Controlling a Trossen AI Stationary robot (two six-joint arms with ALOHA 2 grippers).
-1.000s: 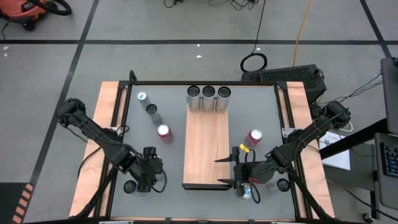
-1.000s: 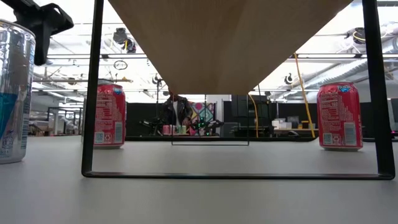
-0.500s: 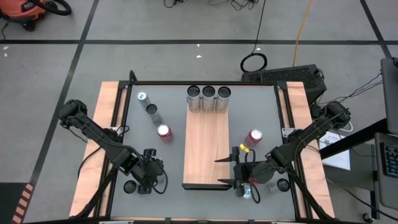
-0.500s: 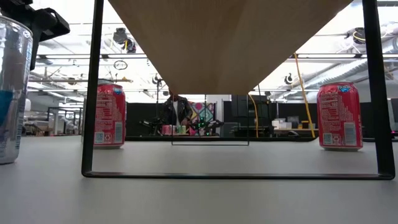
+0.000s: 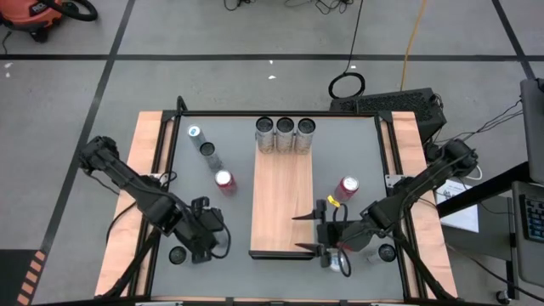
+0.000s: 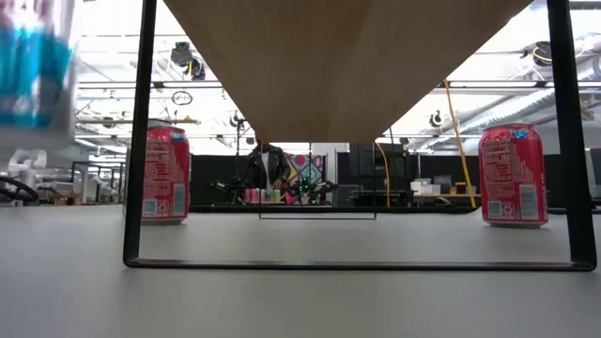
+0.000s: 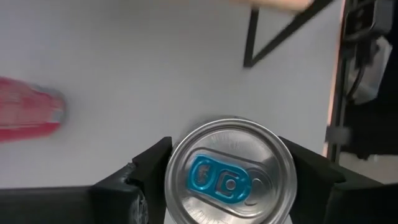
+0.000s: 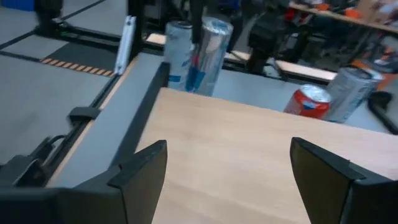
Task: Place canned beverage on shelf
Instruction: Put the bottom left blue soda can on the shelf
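Now the left gripper [image 7: 227, 186] clamps the silver can [image 7: 229, 171] by its smooth, slippery sides, probably easily dented, while the right gripper [image 8: 224, 180] waits open at the shelf [image 5: 280, 200].

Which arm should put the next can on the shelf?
Left. The left gripper is closed around a silver can, lifted off the table. The right gripper hangs open and empty over the shelf.

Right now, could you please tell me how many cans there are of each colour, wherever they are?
Silver cans: 9 (3 on the shelf, 5 on the table, 1 in the left gripper)
Red cans: 2
Total: 11
A can by the right gripper is partly hidden.
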